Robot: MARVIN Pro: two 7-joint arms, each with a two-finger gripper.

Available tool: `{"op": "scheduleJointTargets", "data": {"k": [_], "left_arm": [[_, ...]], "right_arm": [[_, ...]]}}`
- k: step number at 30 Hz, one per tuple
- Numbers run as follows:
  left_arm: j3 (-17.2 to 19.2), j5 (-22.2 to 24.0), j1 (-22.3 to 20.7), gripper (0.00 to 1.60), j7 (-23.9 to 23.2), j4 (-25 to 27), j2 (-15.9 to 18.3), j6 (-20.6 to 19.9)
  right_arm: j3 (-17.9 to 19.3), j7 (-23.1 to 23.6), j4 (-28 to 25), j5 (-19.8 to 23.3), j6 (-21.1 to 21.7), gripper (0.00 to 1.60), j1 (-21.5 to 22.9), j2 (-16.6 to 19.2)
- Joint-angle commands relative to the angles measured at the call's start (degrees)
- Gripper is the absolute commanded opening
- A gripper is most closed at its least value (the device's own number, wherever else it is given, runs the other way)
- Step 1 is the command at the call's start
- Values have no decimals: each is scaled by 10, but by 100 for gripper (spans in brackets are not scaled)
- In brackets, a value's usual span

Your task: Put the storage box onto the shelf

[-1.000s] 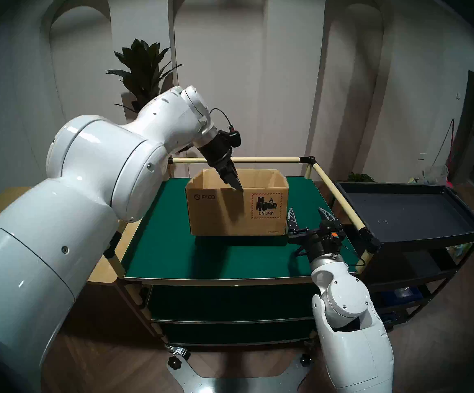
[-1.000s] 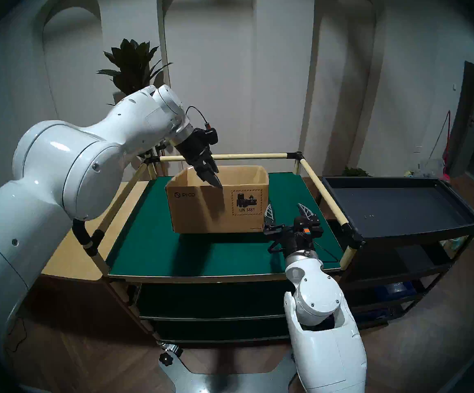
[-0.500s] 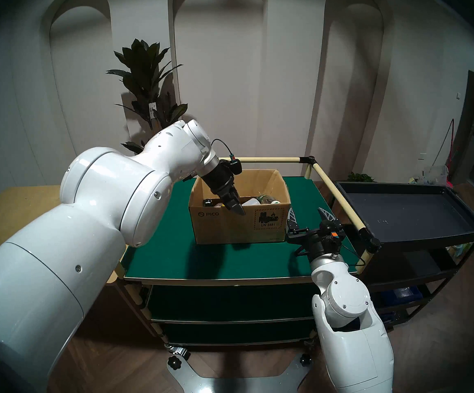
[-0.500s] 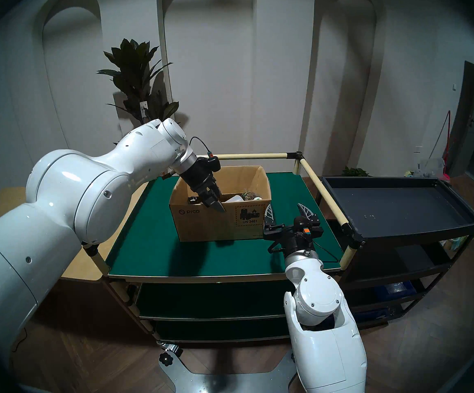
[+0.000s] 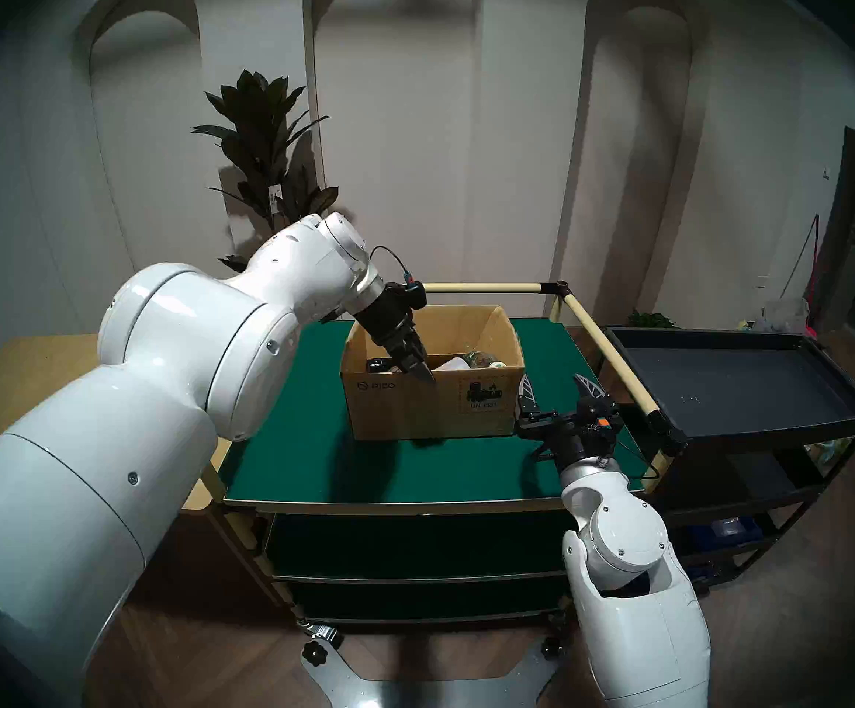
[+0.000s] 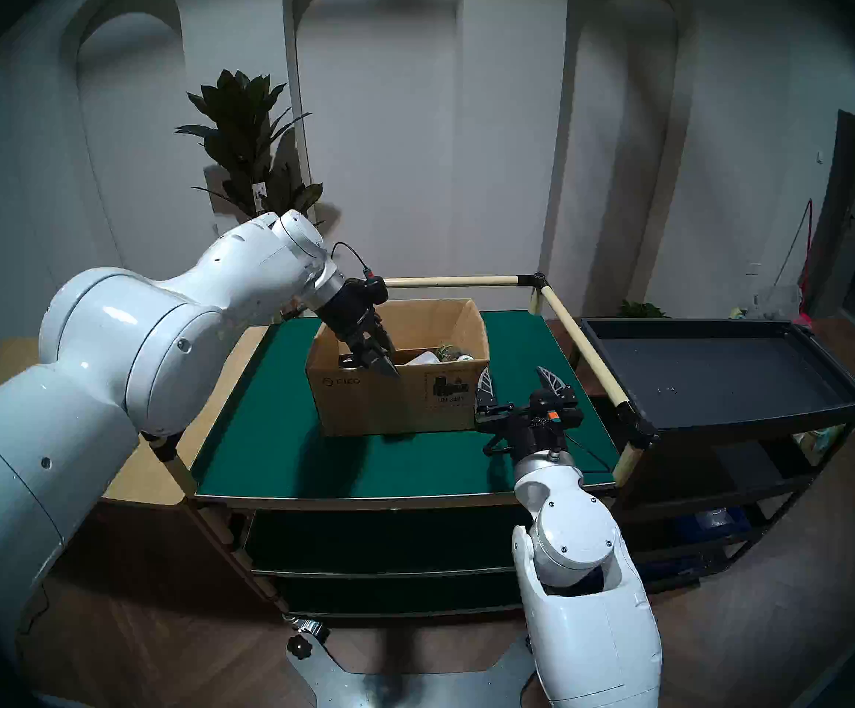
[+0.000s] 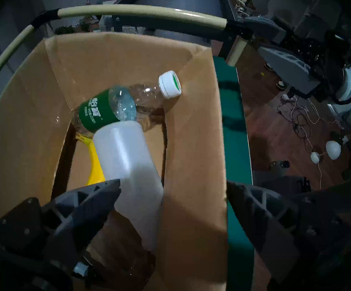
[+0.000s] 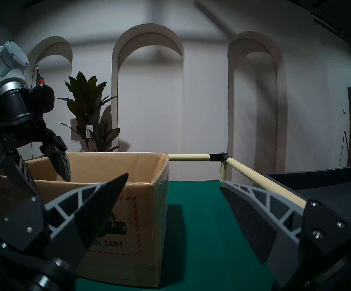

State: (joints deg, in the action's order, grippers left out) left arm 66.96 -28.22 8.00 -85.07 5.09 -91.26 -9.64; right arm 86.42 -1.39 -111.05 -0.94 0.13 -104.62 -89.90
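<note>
While your left gripper (image 7: 173, 197) stands with its jaws spread wide and nothing clamped, note that the near wall of the cardboard box (image 5: 405, 410) runs up between its 2 fingers: one finger (image 7: 82, 202) is inside the box, the other outside over the green top. Just ahead of the inside finger lies a white plastic bottle (image 7: 128, 158), beyond it a clear water bottle (image 7: 116, 107) with a green label and white cap, and something yellow (image 7: 96, 168) pokes out beneath them.

The box already sits on the top board of the shelf (image 5: 313, 451), apparently flat, with cream rails behind and to the right of it. So your placing looks done, and what remains is getting clear.

Your right gripper (image 8: 173, 202) is also wide open and empty, hovering level just beside the box's right end, with the hazard label straight ahead of its left finger.

Watch the lift-out: if the left wrist swings sideways instead of rising, a finger could hook the wall and drag or tip the box, spilling the bottles. A careless move of the right arm could nudge the box's corner.
</note>
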Motion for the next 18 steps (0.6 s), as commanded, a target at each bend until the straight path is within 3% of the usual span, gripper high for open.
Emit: {"op": "scheduleJointTargets", "data": {"k": [1, 8, 18], "left_arm": [[32, 36, -49, 160, 1, 6, -26, -7], [72, 75, -82, 160, 1, 27, -42, -14], [157, 153, -125, 160, 1, 88, -14, -8]], "right_arm": [[0, 0, -12, 0, -3, 160, 3, -1], [0, 0, -9, 0, -3, 160, 4, 0], [1, -1, -12, 0, -4, 160, 4, -1]]}}
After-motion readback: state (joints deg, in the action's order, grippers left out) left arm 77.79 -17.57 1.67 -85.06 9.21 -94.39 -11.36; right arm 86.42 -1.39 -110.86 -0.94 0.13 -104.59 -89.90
